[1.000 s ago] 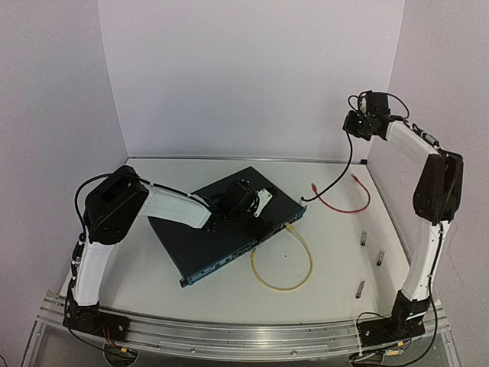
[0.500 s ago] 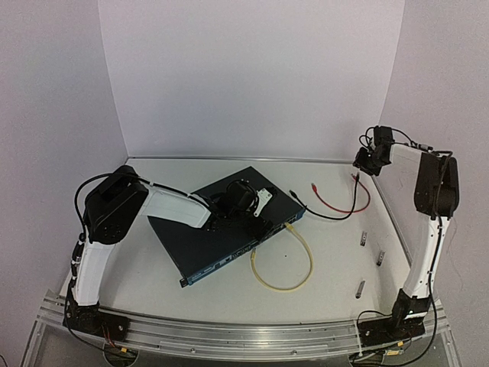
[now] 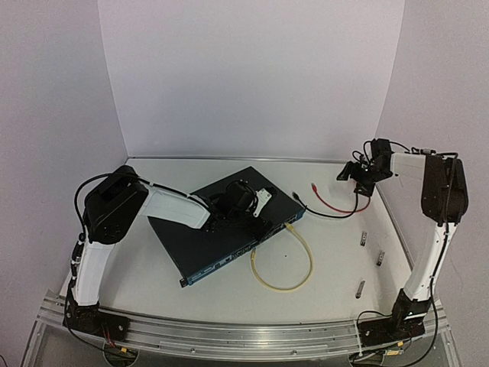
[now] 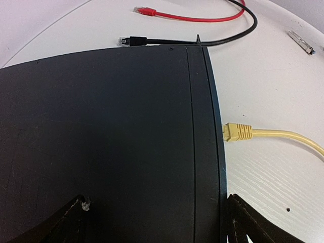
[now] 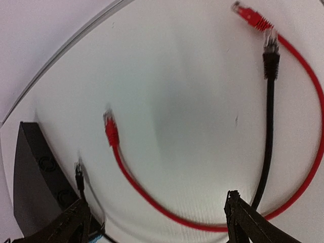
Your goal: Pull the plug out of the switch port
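**Black plug is lying out of the switch, and the right arm is coming down empty.**
The flat dark blue-black metal switch (image 3: 229,229) is sitting mid-table under the left gripper (image 3: 244,200), whose jaws are spread wide on its lid. The black plug (image 4: 132,40) is lying loose beside its far corner, and a yellow plug (image 4: 237,132) is staying seated. The right gripper (image 5: 156,198), having dropped from high up, is hanging wide open over the red cable (image 5: 152,205), so the pull looks done.
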Controlling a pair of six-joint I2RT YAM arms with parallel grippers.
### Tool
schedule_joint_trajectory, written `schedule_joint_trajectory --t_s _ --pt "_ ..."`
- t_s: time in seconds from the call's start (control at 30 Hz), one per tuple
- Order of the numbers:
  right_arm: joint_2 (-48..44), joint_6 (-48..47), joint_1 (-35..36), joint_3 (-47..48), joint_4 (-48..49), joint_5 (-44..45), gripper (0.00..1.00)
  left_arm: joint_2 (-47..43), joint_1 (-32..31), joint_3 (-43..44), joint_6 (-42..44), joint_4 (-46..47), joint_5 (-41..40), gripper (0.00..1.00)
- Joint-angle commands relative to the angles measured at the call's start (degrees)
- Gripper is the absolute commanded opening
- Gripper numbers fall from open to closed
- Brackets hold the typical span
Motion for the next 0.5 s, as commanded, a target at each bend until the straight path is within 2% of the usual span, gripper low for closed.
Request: schedule_joint_trajectory --t_s 0.0,0.13,0.23,0.47 --pt "-10.52 1.22 7.57 -8.15 0.74 -11.07 0.89 3.55 4.12 -4.06 -4.41 -11.0 -0.94 0.92" --pt "-11.68 1.46 13.12 -13.77 1.82 -20.86 0.87 3.77 4.12 -4.14 -4.49 -11.09 -0.93 0.92" --pt "-12.04 2.34 14.6 -19.03 4.49 -23.97 0.86 3.24 4.15 -4.96 -4.52 -10.53 -0.88 0.92" --pt "-9.8 6.29 15.95 -29.93 18.94 -32.64 0.82 3.07 4.09 -5.33 -4.87 -10.43 -0.6 0.92"
